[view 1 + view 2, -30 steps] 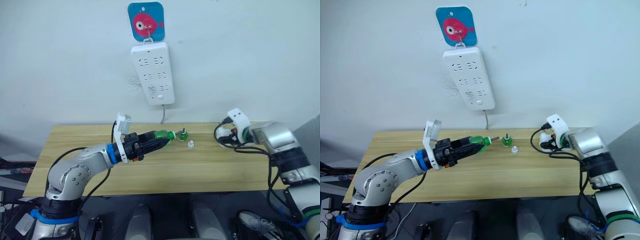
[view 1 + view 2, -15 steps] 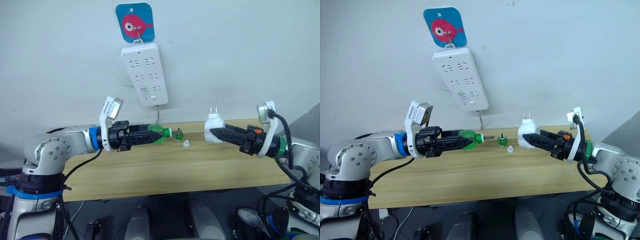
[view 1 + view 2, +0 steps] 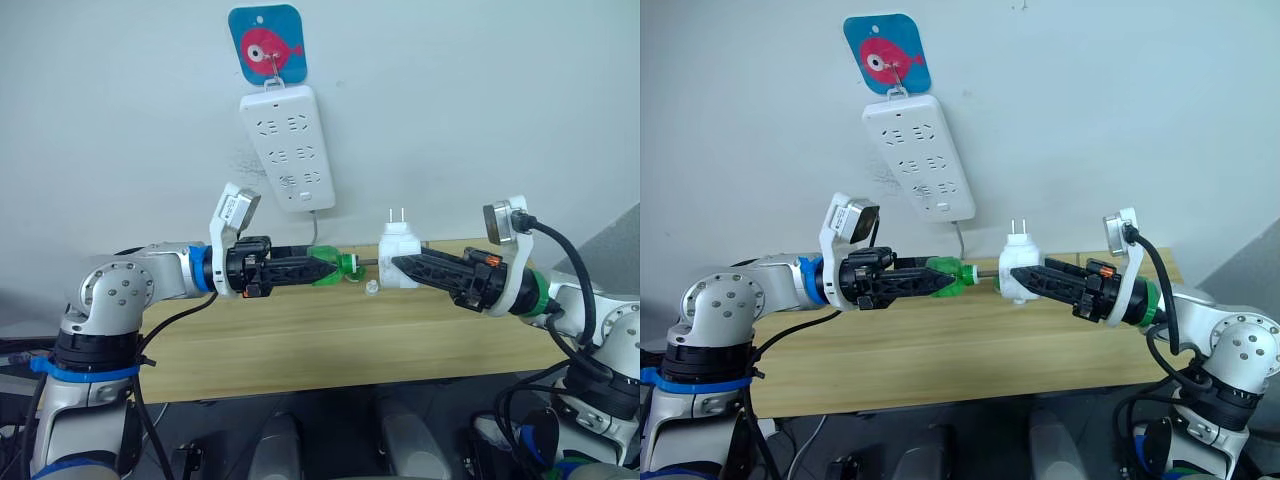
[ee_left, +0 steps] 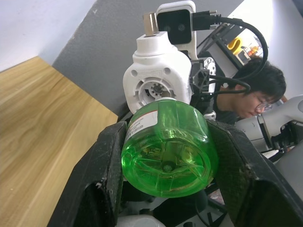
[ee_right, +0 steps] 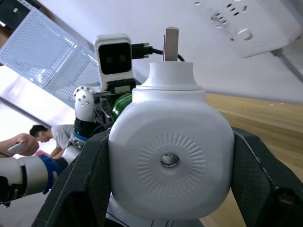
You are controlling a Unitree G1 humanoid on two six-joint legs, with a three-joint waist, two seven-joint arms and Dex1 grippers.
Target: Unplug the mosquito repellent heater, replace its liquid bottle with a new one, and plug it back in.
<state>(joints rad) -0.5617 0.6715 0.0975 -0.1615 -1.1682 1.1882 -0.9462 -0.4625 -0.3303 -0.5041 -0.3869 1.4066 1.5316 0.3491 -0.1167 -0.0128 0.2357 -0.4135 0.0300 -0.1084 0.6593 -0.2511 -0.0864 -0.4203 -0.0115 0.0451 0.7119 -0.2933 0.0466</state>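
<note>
My left gripper [image 3: 322, 268] is shut on a green liquid bottle [image 3: 330, 267], held level above the table with its neck pointing right. My right gripper [image 3: 402, 266] is shut on the mosquito repellent heater [image 3: 398, 252], a white rounded unit with its two prongs pointing up. The bottle's wick reaches the heater's side. In the left wrist view the bottle's base [image 4: 165, 153] sits between the fingers, just in front of the heater's round socket [image 4: 154, 87]. In the right wrist view the heater's face [image 5: 170, 158] sits between the fingers. I cannot tell whether the wick is inside the socket.
A white power strip [image 3: 288, 148] hangs on the wall from a blue fish hook [image 3: 266, 42]. On the wooden table [image 3: 300, 340] lie a small clear cap [image 3: 372, 288] and a small green piece [image 3: 357, 273]. A person [image 4: 258, 92] sits beyond the table's right end.
Both arms have closed toward each other. The heater moved left and the bottle slightly right, so the gap between them is narrower.
</note>
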